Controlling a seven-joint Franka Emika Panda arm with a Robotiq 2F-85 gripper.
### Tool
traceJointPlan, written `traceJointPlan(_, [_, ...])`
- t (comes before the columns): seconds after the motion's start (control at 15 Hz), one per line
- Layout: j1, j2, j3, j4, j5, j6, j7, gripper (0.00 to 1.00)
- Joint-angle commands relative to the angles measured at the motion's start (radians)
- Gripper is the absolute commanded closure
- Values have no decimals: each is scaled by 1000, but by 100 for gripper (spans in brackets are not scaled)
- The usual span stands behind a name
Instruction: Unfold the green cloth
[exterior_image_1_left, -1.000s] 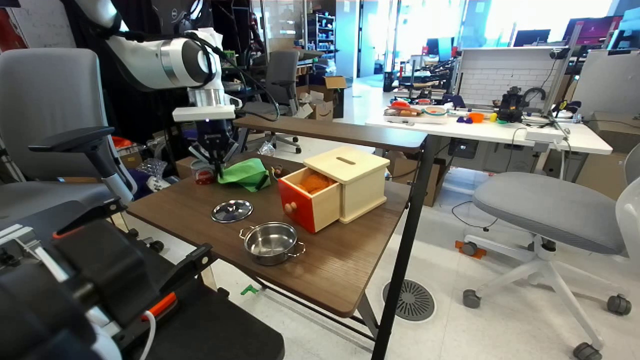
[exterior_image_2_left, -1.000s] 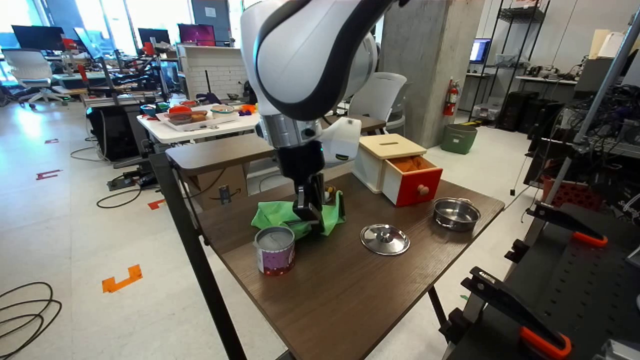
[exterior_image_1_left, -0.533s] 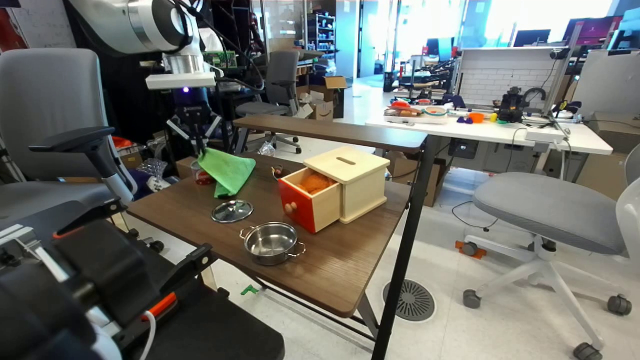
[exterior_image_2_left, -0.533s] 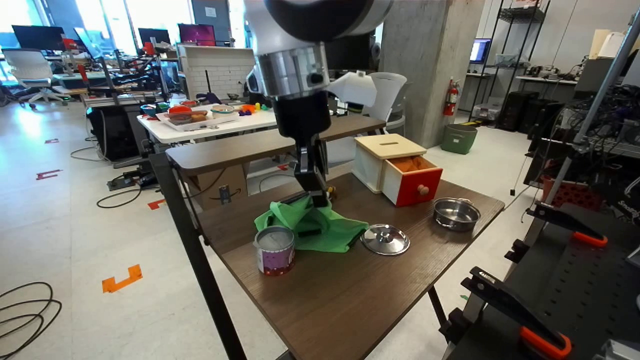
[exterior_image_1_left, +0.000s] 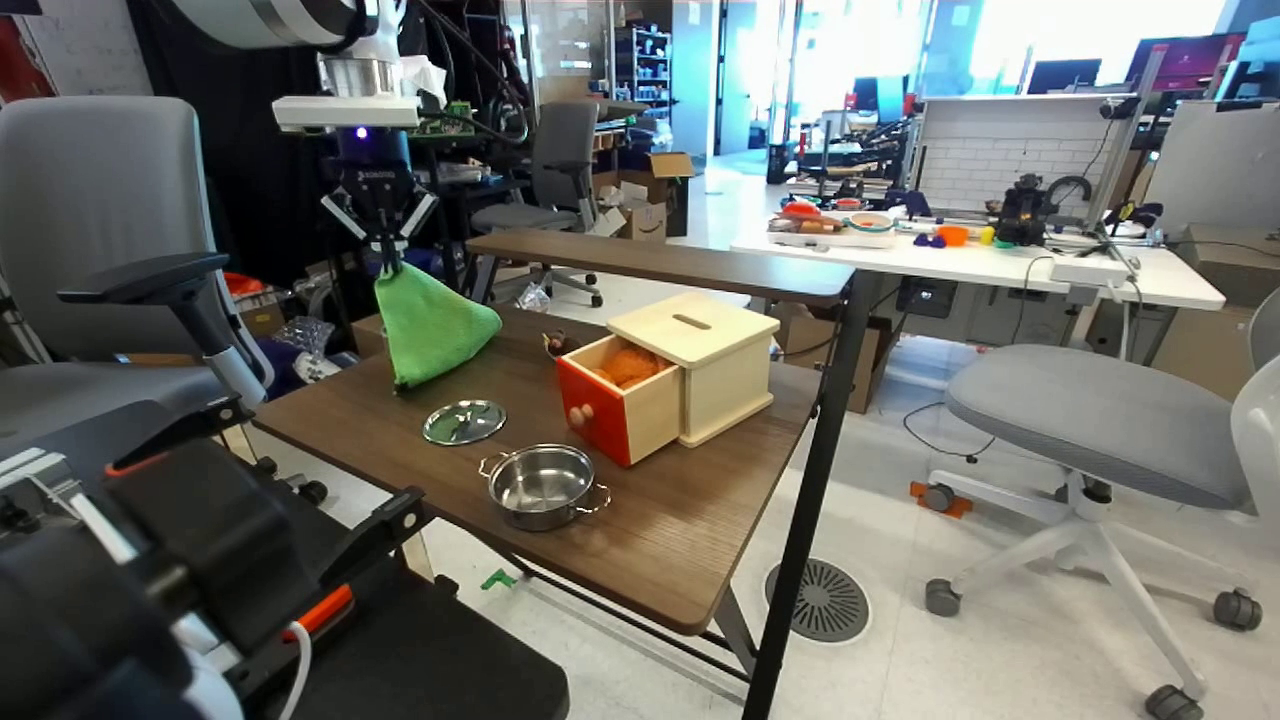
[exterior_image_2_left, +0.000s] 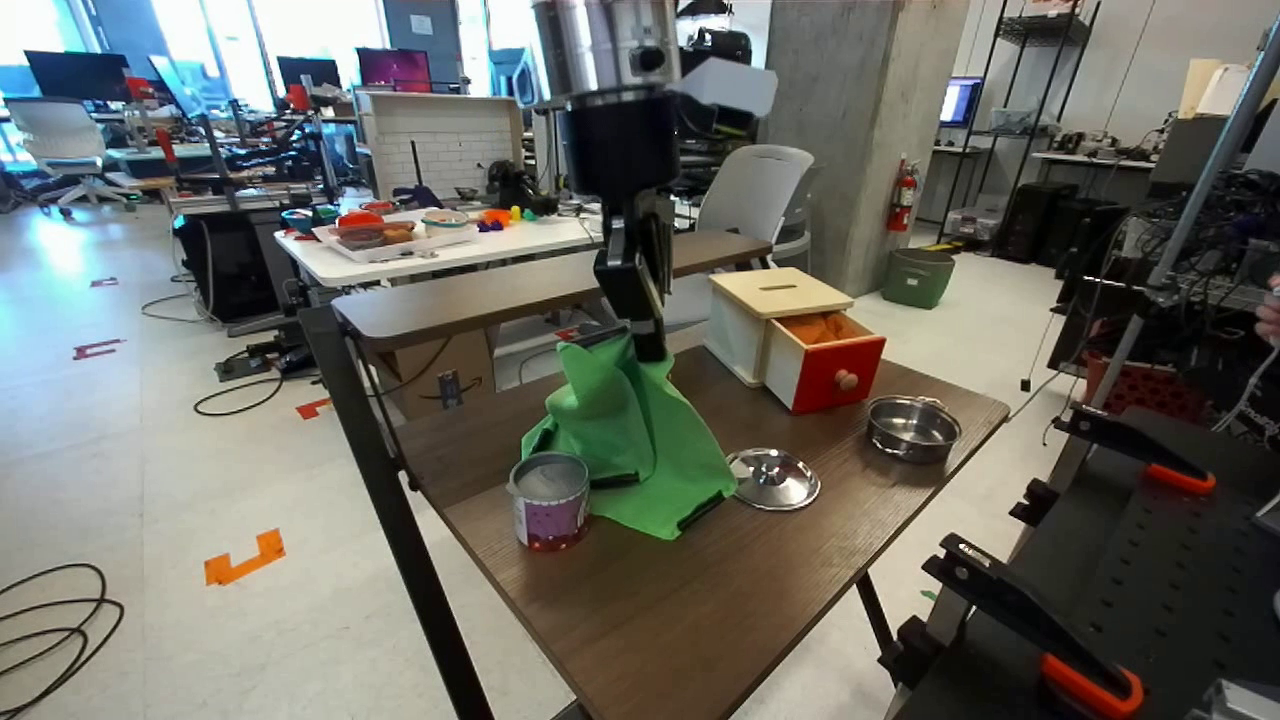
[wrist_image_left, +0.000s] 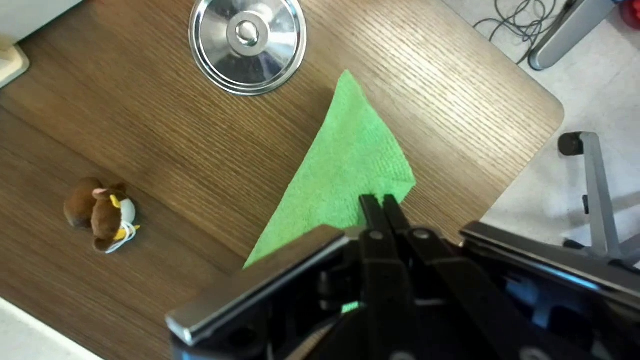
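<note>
The tool (wrist_image_left: 378, 200) is closed, gripping the green cloth (exterior_image_2_left: 655, 460) near its top. The cloth hangs directly beneath the tool in a creased, slanting drape down toward the table (exterior_image_1_left: 660, 560); whether its lower edge touches is hard to tell. Dark strips show along parts of that edge.

Below the tool, the tub (exterior_image_2_left: 552, 522) stands upright just beside the cloth, hiding a little of it in an exterior view. The lid (wrist_image_left: 248, 45) lies knob up near the cloth; the wrist view shows bare wood between them. A brown toy (wrist_image_left: 107, 215) lies off to one side, clear of the cloth. Farther from the tool come the pot (exterior_image_1_left: 540, 518) and the box (exterior_image_1_left: 730, 380), its red-fronted drawer (exterior_image_1_left: 608, 430) open around an orange thing (exterior_image_1_left: 632, 367).

The tub's print cannot be made out; the label on a carton (exterior_image_2_left: 430, 372) beyond is too small to read.
</note>
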Motion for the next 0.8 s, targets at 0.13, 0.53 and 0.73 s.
traceJointPlan(0.13, [-96, 90, 6, 47, 144, -26, -16, 99])
traceJointPlan(0.53, [-179, 138, -26, 77, 205, -10, 19, 99])
traceJointPlan(0.73, [-179, 144, -48, 96, 187, -5, 53, 99])
